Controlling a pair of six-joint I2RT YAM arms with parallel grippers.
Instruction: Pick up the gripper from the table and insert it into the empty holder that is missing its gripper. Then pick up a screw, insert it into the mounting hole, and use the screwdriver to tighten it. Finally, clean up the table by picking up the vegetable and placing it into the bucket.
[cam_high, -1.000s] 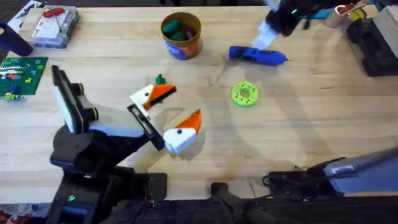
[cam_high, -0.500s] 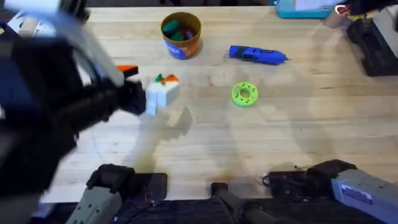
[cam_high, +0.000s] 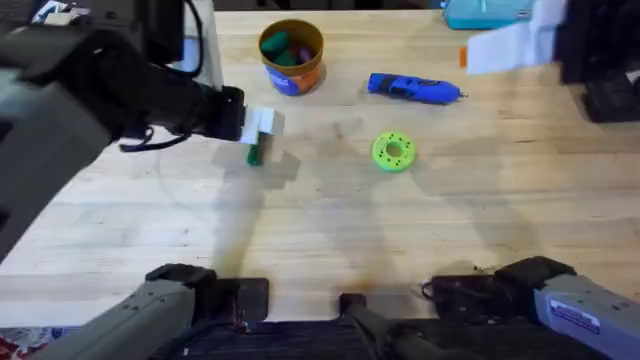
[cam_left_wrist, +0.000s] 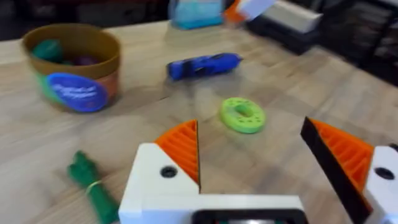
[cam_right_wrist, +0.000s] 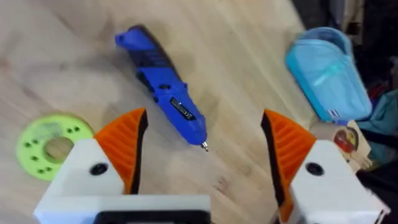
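vegetable: the small dark-green vegetable (cam_high: 254, 153) lies flat on the bench, just in front of the bucket and a little to its left; in the left wrist view (cam_left_wrist: 91, 190) a pale band ties its middle.
left gripper: the left gripper (cam_left_wrist: 255, 168) hangs just over the vegetable with its orange pads spread wide and nothing between them; from overhead (cam_high: 258, 128) its white tip nearly covers the vegetable.
bucket: the orange-brown bucket (cam_high: 291, 57) stands upright with green and dark pieces already inside, but there is still room for the vegetable.
risk, grasp: the vegetable is slim and lies to one side of the gripper's midline, so my guess is that a straight descent would pinch one end or push it along the wood.
risk, drop: a loose hold could let it fall beside the bucket, or the arm could knock the bucket's rim and tip it.
screwdriver: the blue screwdriver (cam_high: 413, 89) lies to the right of the bucket, bit pointing away from it; it could roll if brushed.
right gripper: the right gripper (cam_right_wrist: 202, 155) hovers above the screwdriver, released and empty; overhead it blurs, far right of the bucket (cam_high: 505, 45).
green ring: a lime-green ring (cam_high: 392, 151) sits right of the vegetable, well apart.
bench: pale wood planks (cam_high: 330, 240), bare in front of the bucket.
room: a light-blue pouch (cam_right_wrist: 328, 73) and dark bins lie behind the screwdriver.
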